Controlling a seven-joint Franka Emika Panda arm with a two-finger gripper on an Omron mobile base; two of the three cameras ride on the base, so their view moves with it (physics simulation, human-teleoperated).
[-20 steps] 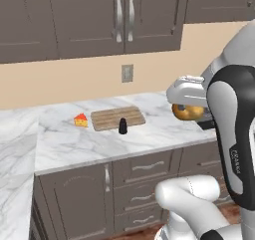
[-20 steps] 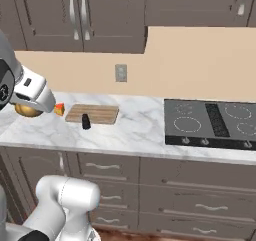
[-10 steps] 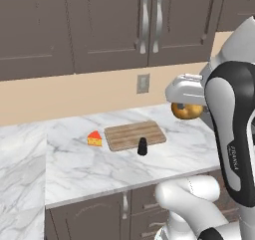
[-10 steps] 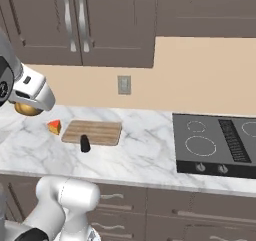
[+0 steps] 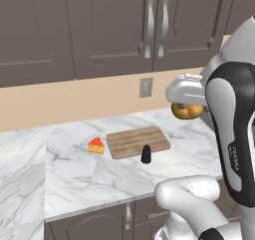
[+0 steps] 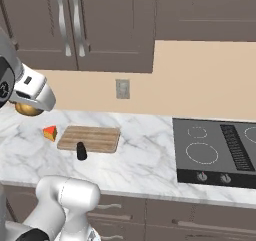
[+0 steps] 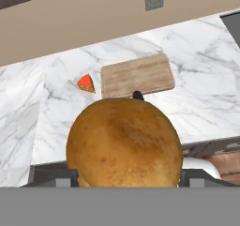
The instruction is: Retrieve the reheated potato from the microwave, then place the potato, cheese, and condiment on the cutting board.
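The potato (image 7: 124,143) was clamped in the pincer (image 5: 187,109), whose jaws stood wide around it, high above the marble table (image 5: 89,172). Below, the cutting board (image 5: 138,141) lay bare, with the cheese (image 5: 96,146) just off its left end and the condiment (image 5: 146,154) at its front edge.

**Lettering in view**

One marking appears: light vertical lettering on the black part of the shell of the robot arm (image 5: 233,157), seen from the left base camera. It seems to read "FRANKA", though too small to be sure.
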